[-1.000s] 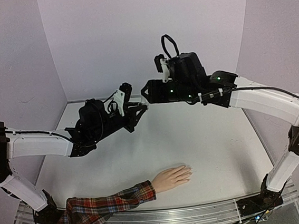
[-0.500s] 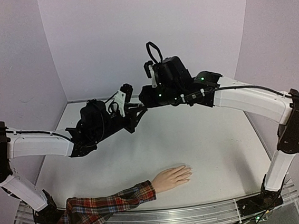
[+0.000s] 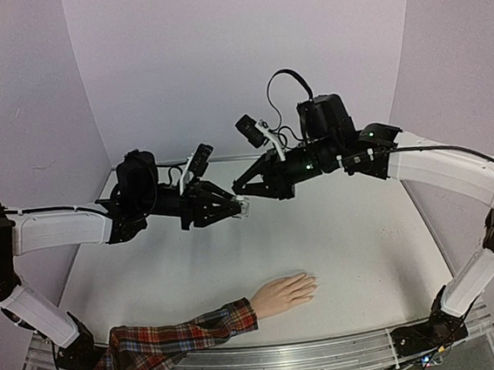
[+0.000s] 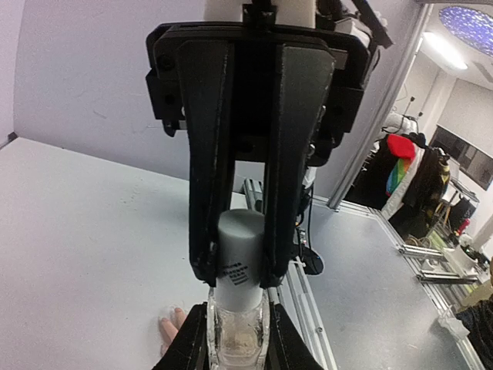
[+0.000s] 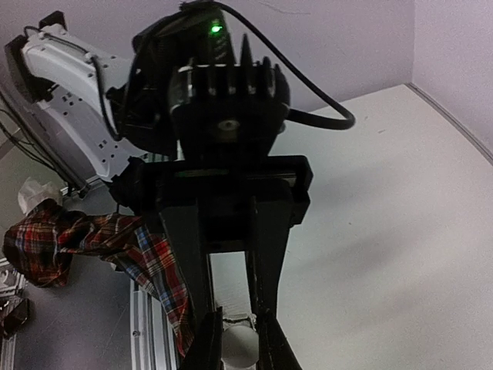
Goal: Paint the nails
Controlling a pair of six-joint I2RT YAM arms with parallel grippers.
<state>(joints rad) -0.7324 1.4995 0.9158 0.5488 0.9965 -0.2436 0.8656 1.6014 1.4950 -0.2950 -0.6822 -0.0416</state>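
Top view: my two arms meet in mid-air above the far half of the desk (image 3: 359, 253). My left hand (image 3: 235, 209) is clenched on the glass body of a small clear bottle (image 4: 233, 345) and holds it well above the desk, with its neck pointing toward my right arm. My right hand (image 4: 239, 270) reaches in from the opposite side. Its two fingers (image 4: 206, 231) are closed on the bottle's white cap (image 4: 240, 240), one on each side.

Left wrist view: the cap stands in line with the bottle, directly above the neck. I cannot tell whether it is screwed tight or loosened.

Right wrist view: the same cap appears as a pale round shape pinched between my dark fingertips at the bottom edge.

The mannequin hand (image 3: 282, 293) lies palm down near the front edge of the desk, fingers pointing to my right. Its red plaid sleeve (image 3: 174, 339) trails off the front left corner. The nails (image 3: 311, 285) sit at its fingertips and are too small in the top view to tell from the skin. They lie well apart from both my hands and from the bottle, lower and closer to my arm bases.
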